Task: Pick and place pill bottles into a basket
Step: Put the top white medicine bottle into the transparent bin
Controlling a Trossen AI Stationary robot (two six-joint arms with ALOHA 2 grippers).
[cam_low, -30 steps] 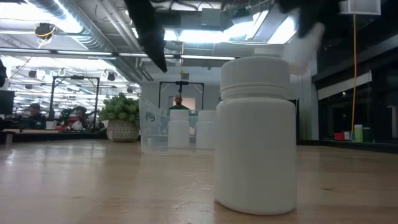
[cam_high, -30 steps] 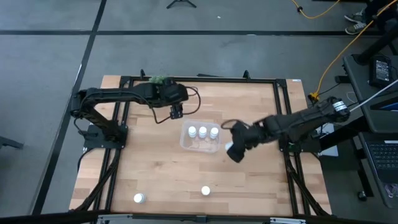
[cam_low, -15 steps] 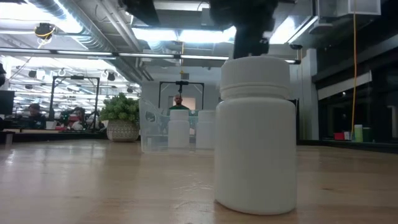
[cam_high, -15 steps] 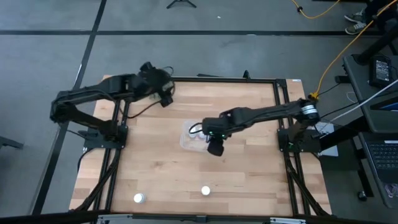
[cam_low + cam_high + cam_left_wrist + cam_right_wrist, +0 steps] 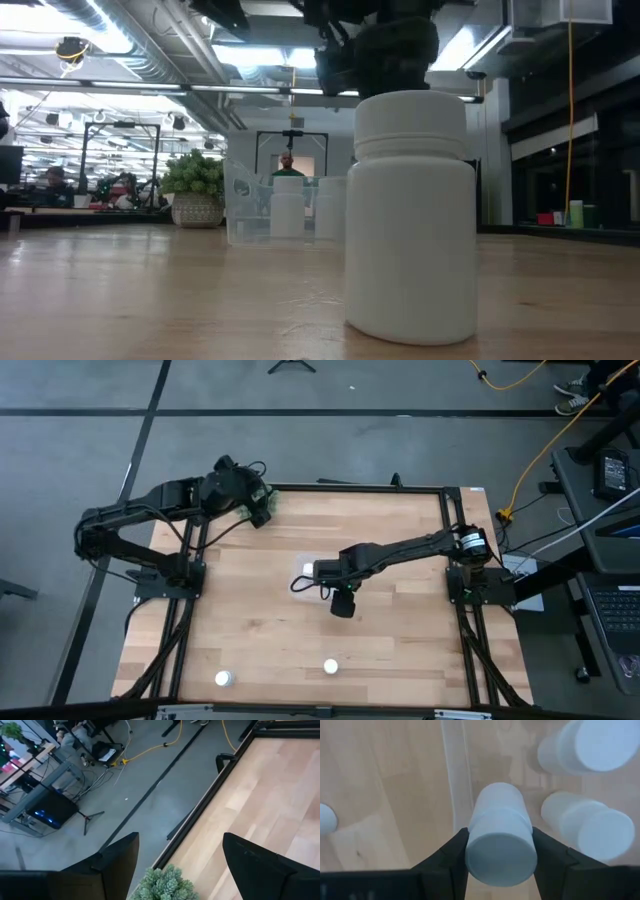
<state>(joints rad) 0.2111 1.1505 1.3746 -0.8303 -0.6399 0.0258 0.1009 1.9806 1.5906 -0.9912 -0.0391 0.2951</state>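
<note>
My right gripper (image 5: 501,845) is shut on a small white pill bottle (image 5: 497,827) and holds it above one wall (image 5: 457,780) of the clear basket (image 5: 300,582). Three more bottles (image 5: 590,742) (image 5: 587,832) stand upright in the basket. Two bottles (image 5: 223,678) (image 5: 330,666) stand on the table near its front edge; one of them looms large in the low view (image 5: 412,215). My left gripper (image 5: 175,865) is open and empty at the table's far left, right above the green plant (image 5: 162,885). My right gripper pinches the bottle's cap (image 5: 475,851) between its two fingers (image 5: 452,852), one on each side. The fingers point down from above. The bottle hangs upright below them, cap up, lifted clear over the basket's wall.
The green plant (image 5: 262,495) stands in a pot at the far left of the table, under my left gripper. A black frame (image 5: 450,510) runs along the table's edges. Bare wood (image 5: 400,650) lies between the basket and the two loose bottles.
My right gripper has carried the bottle toward the table's left, from beside the basket's right side to above the basket. My left gripper has drawn back from near the basket toward the table's far left corner, over the plant.
</note>
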